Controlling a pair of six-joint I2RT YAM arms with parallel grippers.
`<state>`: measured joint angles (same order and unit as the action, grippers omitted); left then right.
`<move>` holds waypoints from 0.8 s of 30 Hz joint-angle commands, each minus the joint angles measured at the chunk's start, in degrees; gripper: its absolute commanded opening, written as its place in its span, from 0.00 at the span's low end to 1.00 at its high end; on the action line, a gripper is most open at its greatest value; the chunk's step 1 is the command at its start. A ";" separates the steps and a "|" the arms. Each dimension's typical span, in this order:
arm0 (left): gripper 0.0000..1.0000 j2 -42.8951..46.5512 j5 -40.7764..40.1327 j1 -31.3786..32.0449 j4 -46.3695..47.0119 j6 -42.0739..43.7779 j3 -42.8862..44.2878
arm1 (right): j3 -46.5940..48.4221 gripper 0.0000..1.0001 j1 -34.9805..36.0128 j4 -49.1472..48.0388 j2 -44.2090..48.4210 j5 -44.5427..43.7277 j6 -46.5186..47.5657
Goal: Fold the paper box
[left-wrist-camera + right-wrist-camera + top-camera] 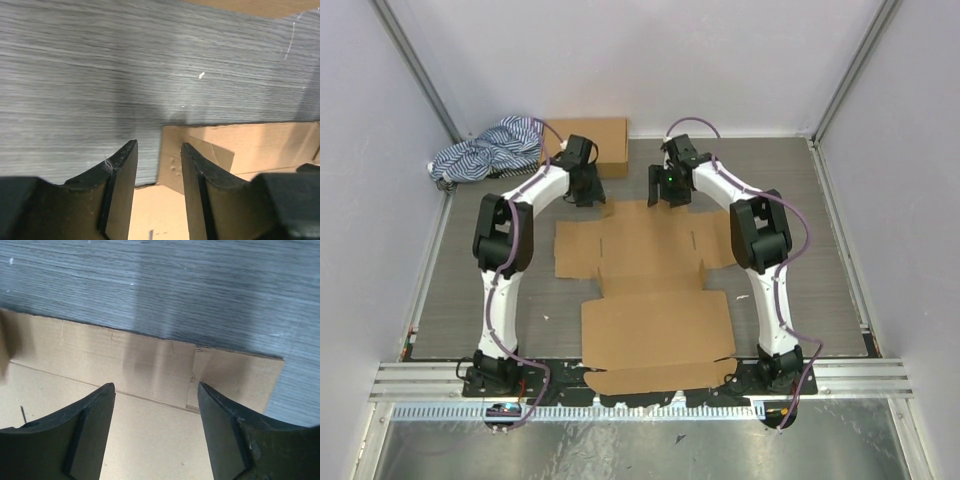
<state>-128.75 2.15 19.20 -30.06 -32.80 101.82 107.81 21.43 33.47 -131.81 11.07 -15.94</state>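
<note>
The paper box [655, 330] lies mostly flat and unfolded on the table [790, 200]. Its nearest panel reaches the near edge between the two arm bases, a broad panel sits beyond that, and a wider section with side flaps spreads across the middle. Only small flaps, among them the one at the far left corner, look raised in the overhead view, so the folding appears to be at its very start. At the far edge of the cardboard both arms reach down. The left pincer [159, 144] hovers over the far left corner with its fingers apart and nothing pinched; a small corner flap of cardboard shows just beyond the gap. The right pincer [156, 385] is spread wider above the narrow far strip, where a crease line runs across and a short tab sits to the right, and it too holds nothing. Whether either one touches the cardboard cannot be told. The step in hand seems to be folding up the small corner tabs at the ends of the far strip. The next move would call for the right pincer alone to fold up the right corner tab, while the left one moves away. Farther back, against the far wall, rest a small closed cardboard box [592, 140] and a striped cloth [485, 152], well apart from the work.
</note>
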 commanded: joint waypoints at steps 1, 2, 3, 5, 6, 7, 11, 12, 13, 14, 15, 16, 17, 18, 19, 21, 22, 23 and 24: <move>0.49 6.38 -5.15 -0.69 -3.69 2.92 0.37 | -0.71 0.75 -0.10 2.23 7.19 -10.60 -0.75; 0.50 7.28 -5.81 -0.80 -4.57 3.52 1.58 | -0.73 0.76 -0.16 2.50 8.40 -12.70 -0.52; 0.50 8.15 -6.33 -0.77 -5.50 4.19 2.41 | -0.63 0.76 -0.30 2.93 9.43 -14.70 -0.19; 0.50 10.04 -6.84 -0.74 -7.10 5.43 3.56 | 0.05 0.77 -0.70 4.16 10.63 -17.97 0.82; 0.50 11.13 -7.13 -0.77 -7.65 5.78 3.67 | 0.56 0.77 -0.82 5.09 10.85 -20.12 1.35; 0.50 12.13 -7.55 -0.80 -8.13 5.99 3.43 | 1.11 0.77 -0.89 5.87 10.75 -21.47 1.99; 0.49 17.27 -8.15 -0.73 -6.62 6.58 -0.43 | 3.39 0.75 -1.12 7.67 9.40 -20.79 5.39; 0.49 18.42 -8.17 -0.80 -6.25 6.71 -1.51 | 4.23 0.75 -1.16 8.34 8.60 -20.85 5.77; 0.49 19.52 -8.14 -0.70 -6.10 6.96 -2.28 | 5.46 0.74 -1.26 9.30 7.42 -21.31 5.98; 0.49 20.36 -8.21 -0.73 -6.25 7.20 -2.94 | 6.35 0.73 -1.36 9.89 6.77 -21.46 6.22; 0.49 21.22 -8.17 -0.73 -6.50 7.48 -3.56 | 6.77 0.72 -1.51 10.09 6.29 -21.19 6.42; 0.48 22.06 -8.20 -0.74 -6.81 7.78 -4.02 | 6.92 0.72 -1.75 10.08 5.99 -20.37 6.56; 0.48 22.71 -8.12 -0.74 -7.08 7.95 -4.67 | 7.16 0.71 -2.05 10.12 5.69 -19.44 6.66; 0.48 23.44 -8.05 -0.74 -7.30 7.99 -5.26 | 7.49 0.69 -2.30 10.12 5.28 -18.62 6.72; 0.47 24.09 -7.88 -0.74 -7.37 8.01 -5.96 | 7.94 0.68 -2.43 10.23 4.91 -18.07 6.79; 0.47 25.49 -7.23 -0.76 -7.41 7.85 -7.37 | 9.12 0.65 -2.61 10.58 3.92 -16.94 7.22; 0.47 26.08 -6.84 -0.68 -7.37 7.77 -8.12 | 9.73 0.63 -2.63 10.94 3.40 -16.47 7.32; 0.46 26.70 -6.61 -0.73 -7.37 7.75 -8.66 | 10.43 0.62 -2.67 11.38 2.74 -16.12 7.37; 0.47 27.11 -6.58 -0.74 -7.49 7.79 -9.07 | 11.01 0.60 -2.66 11.84 2.19 -15.82 7.34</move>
<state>-104.71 -5.02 18.46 -36.71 -25.91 94.74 114.87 19.07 43.53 -128.05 -6.90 -10.02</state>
